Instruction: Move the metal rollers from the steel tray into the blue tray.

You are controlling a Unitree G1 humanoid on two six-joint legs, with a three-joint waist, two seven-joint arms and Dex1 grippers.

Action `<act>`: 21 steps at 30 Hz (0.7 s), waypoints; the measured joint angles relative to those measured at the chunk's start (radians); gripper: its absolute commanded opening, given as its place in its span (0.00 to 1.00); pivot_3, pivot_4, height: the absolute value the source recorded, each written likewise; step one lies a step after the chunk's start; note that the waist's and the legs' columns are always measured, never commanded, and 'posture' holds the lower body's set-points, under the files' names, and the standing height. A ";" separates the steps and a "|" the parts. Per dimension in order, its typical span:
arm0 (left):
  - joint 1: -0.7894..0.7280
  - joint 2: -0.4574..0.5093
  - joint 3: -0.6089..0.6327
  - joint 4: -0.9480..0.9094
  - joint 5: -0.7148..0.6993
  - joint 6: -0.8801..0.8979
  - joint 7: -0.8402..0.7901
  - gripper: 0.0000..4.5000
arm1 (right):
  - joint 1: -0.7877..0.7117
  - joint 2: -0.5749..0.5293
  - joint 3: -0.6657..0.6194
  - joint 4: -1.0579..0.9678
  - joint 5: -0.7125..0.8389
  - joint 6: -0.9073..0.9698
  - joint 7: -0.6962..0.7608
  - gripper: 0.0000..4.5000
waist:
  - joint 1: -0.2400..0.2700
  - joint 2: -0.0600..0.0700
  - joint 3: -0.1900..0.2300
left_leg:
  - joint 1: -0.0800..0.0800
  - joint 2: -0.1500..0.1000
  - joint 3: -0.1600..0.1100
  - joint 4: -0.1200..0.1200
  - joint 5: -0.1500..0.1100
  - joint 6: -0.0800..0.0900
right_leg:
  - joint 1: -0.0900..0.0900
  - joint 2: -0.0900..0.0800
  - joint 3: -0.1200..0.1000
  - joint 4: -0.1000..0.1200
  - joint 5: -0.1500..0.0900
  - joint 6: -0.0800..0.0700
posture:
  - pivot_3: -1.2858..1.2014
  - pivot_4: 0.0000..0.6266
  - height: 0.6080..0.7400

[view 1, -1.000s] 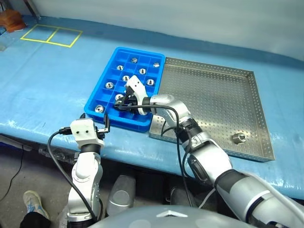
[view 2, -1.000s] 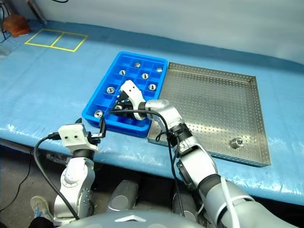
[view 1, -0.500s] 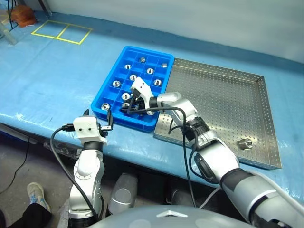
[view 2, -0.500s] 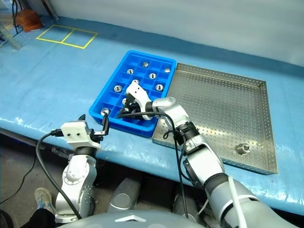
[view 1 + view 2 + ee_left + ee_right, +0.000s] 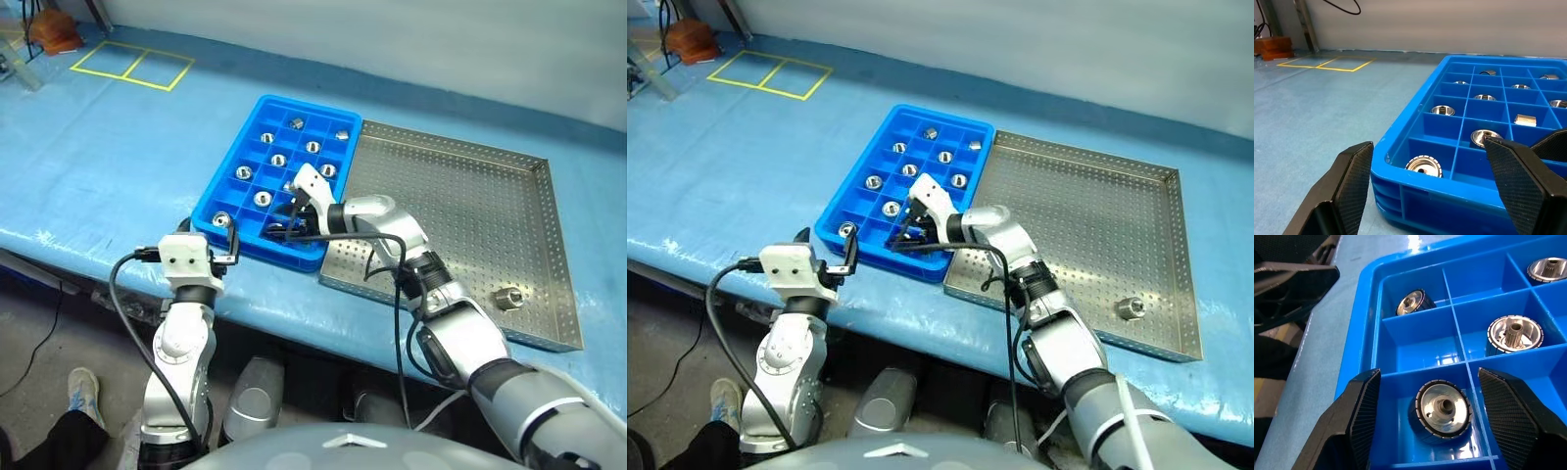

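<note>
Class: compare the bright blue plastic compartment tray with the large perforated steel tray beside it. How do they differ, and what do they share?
The blue plastic tray is split into square cells; the perforated steel tray is one open floor. The blue tray holds many metal rollers; the steel tray holds one. The blue tray is narrower than the steel tray. Both lie flat, side by side.

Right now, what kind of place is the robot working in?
Probably a workshop or robot test lab. A long bench covered in blue sheeting holds a blue tray for sorting metal rollers and a perforated steel tray. Yellow tape squares mark the bench's far end.
</note>
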 measured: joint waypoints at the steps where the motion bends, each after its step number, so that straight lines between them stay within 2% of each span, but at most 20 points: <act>1: -0.011 0.003 -0.003 0.001 0.000 0.000 -0.006 0.88 | 0.016 -0.002 -0.011 -0.020 0.008 -0.002 -0.006 0.72 | -0.001 0.000 0.000 | -0.001 0.000 0.000 0.000 0.000 0.000 | 0.000 0.000 0.000 0.000 0.000 0.000 | 0.64 0.24 1.00; 6: -0.103 0.024 -0.046 0.067 -0.007 0.000 -0.080 0.88 | 0.164 -0.077 -0.140 -0.262 0.072 0.058 -0.102 0.72 | -0.022 0.000 0.000 | -0.003 -0.001 0.000 0.001 0.000 0.000 | -0.001 -0.001 0.000 -0.002 0.001 0.001 | 0.59 0.24 1.00; 9: -0.169 0.033 -0.066 0.128 -0.027 0.000 -0.129 0.88 | 0.264 -0.141 -0.222 -0.426 0.109 0.132 -0.164 0.72 | -0.065 0.000 0.000 | -0.003 0.000 0.000 0.000 0.000 0.000 | -0.001 -0.001 0.000 -0.002 0.001 0.001 | 0.54 0.24 1.00; 13: -0.262 0.051 -0.108 0.217 -0.042 -0.001 -0.217 0.88 | 0.410 -0.227 -0.310 -0.598 0.130 0.275 -0.255 0.72 | -0.150 0.001 -0.001 | -0.003 -0.001 0.000 0.001 -0.001 0.001 | 0.000 -0.001 0.002 -0.003 0.001 0.001 | 0.51 0.24 1.00; 18: -0.316 0.061 -0.166 0.298 -0.042 -0.004 -0.295 0.88 | 0.492 -0.278 -0.407 -0.672 0.134 0.404 -0.365 0.72 | -0.278 0.001 -0.001 | 0.003 0.000 0.003 0.000 -0.001 0.003 | 0.003 0.000 0.005 0.001 0.001 0.002 | 0.50 0.24 1.00; 21: -0.323 0.057 -0.184 0.314 -0.053 -0.004 -0.328 0.88 | 0.507 -0.304 -0.435 -0.680 0.127 0.441 -0.424 0.72 | -0.317 0.001 -0.001 | 0.005 0.000 0.002 0.000 0.000 0.003 | 0.004 0.001 0.006 0.002 0.001 0.002 | 0.50 0.24 1.00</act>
